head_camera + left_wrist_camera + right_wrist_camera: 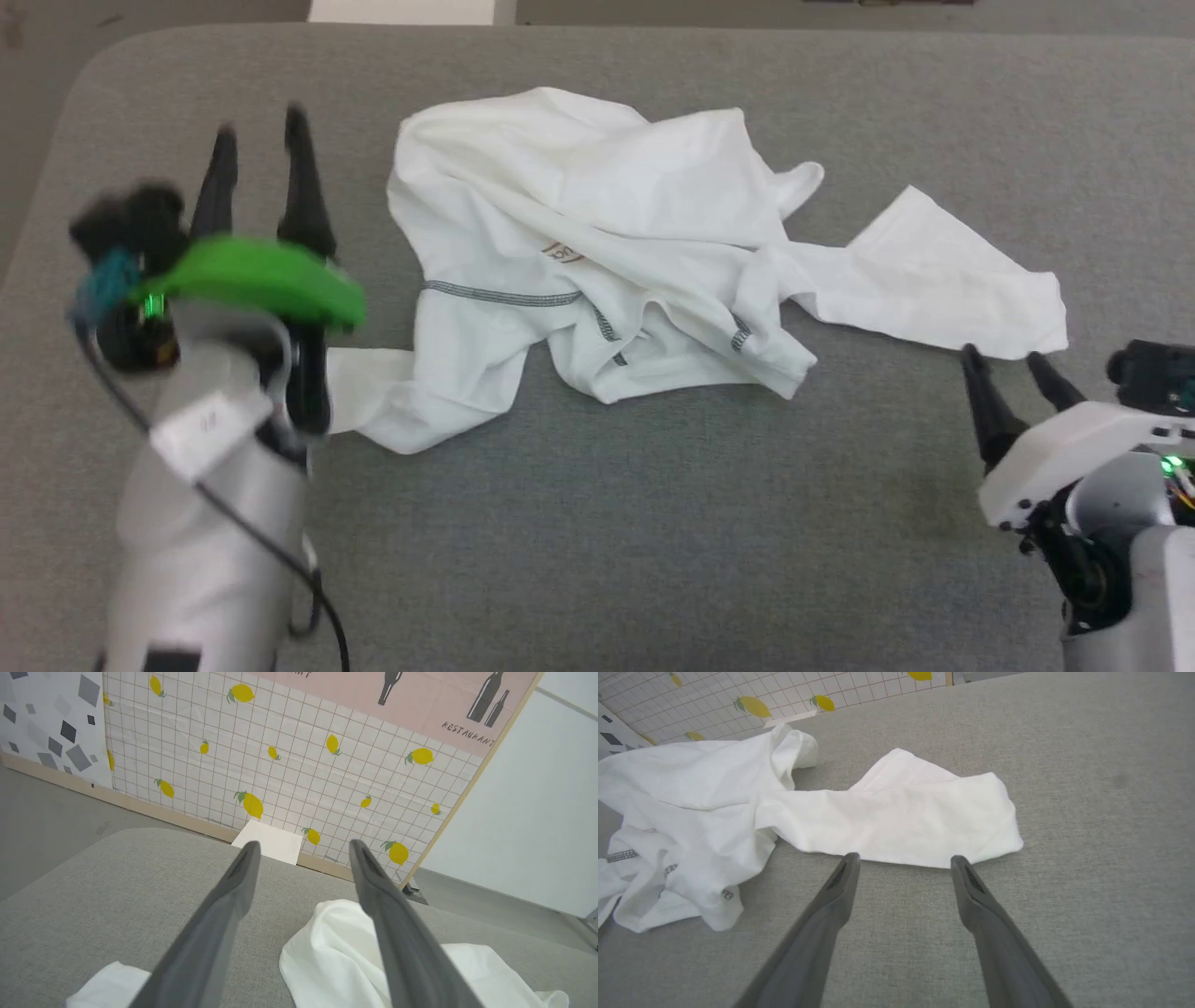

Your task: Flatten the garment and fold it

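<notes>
The garment [597, 252], a white T-shirt with dark zigzag stitching and a small tan patch, lies crumpled on the grey table [653, 523]. One part stretches right toward my right gripper [1008, 359], another reaches left under my left arm. My left gripper [260, 126] hovers left of the heap, open, nothing between its fingers [233, 877]; the garment [336, 952] shows below them. My right gripper [903, 861] is open, its fingertips just short of the garment's [896, 816] near edge, apart from it.
A white box [271, 842] sits beyond the table's far edge, against a lemon-patterned wall panel [289, 765]. Bare grey table surface spreads in front of the garment and to its right. The table's rounded corner [103, 65] lies far left.
</notes>
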{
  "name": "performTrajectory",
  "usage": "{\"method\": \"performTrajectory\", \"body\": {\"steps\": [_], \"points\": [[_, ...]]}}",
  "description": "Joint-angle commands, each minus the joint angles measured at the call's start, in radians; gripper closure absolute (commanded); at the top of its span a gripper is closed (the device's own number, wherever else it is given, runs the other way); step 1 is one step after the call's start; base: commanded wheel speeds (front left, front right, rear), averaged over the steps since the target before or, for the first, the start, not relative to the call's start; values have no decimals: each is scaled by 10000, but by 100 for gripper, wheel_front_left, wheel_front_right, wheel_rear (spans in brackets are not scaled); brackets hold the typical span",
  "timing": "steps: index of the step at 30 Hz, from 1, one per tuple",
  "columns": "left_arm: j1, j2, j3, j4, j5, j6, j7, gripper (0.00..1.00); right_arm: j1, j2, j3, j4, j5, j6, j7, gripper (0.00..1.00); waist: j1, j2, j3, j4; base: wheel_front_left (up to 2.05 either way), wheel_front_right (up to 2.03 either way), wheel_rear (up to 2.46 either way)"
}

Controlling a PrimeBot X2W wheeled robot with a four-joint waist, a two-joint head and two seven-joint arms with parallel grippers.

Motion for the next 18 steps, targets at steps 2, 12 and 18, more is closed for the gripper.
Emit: {"method": "performTrajectory", "body": {"steps": [2,12,18], "points": [[1462,-194,459,-945,283,229,-33,0,-357,7,349,127,-74,-13,160,0,0,0,-387,493,0,0,0],[4488,-1015,1182,-2849,406,462,-35,0,-2410,-188,1536,2267,-2307,-13,1945,0,0,0,-80,1317,0,0,0],[4364,-1188,1109,-2946,498,362,-35,0,-3116,-219,1475,3568,-3289,-13,1812,0,0,0,166,1554,0,0,0]]}}
